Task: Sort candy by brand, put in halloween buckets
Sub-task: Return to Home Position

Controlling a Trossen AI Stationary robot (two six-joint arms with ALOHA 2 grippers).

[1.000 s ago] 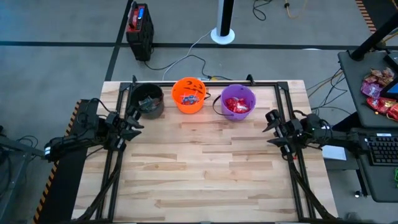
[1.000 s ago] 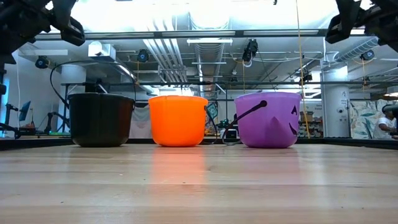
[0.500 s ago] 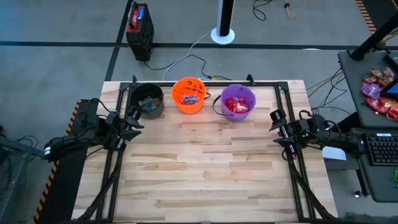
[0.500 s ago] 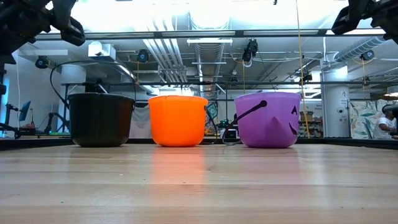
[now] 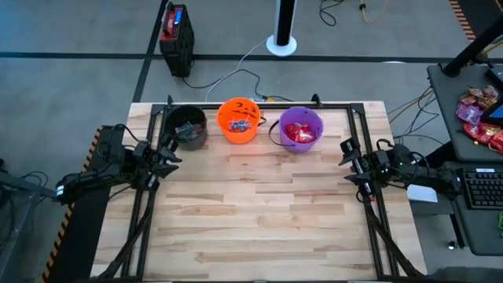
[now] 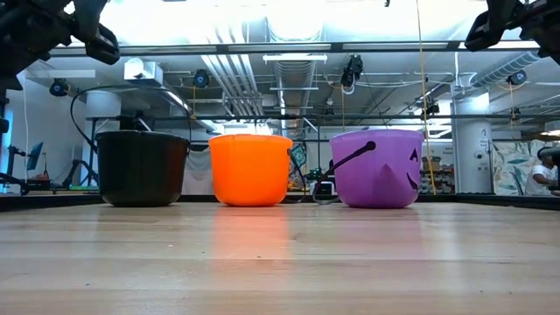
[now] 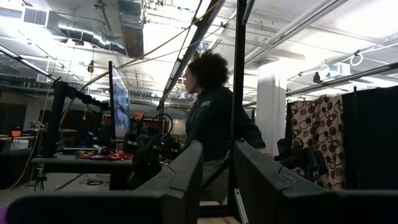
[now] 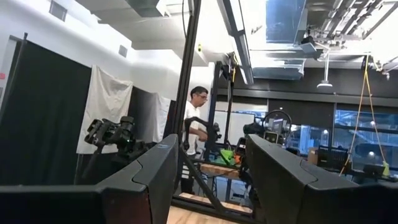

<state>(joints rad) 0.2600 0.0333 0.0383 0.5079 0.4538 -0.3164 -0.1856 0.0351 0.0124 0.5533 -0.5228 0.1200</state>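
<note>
Wood table (image 5: 259, 228), arms out at 9 and 3, everything else at 12.
At 9 o'clock, left gripper (image 5: 168, 154) sits above the wood, fingers a narrow gap apart, holding nothing. At 3 o'clock, right gripper (image 5: 348, 163) has a wider gap, also holding nothing. At 12 o'clock, one row runs 9-to-3: black bucket (image 5: 189, 126), orange bucket (image 5: 239, 120), purple bucket (image 5: 301, 128). That's one of each, all upright, mouths up, close but apart. Blue and red pieces (image 5: 238, 123) are in orange, red packets (image 5: 299, 134) in purple, too small to count. Black's contents are unreadable. Purple's face points roughly to 3-4 o'clock.
</note>
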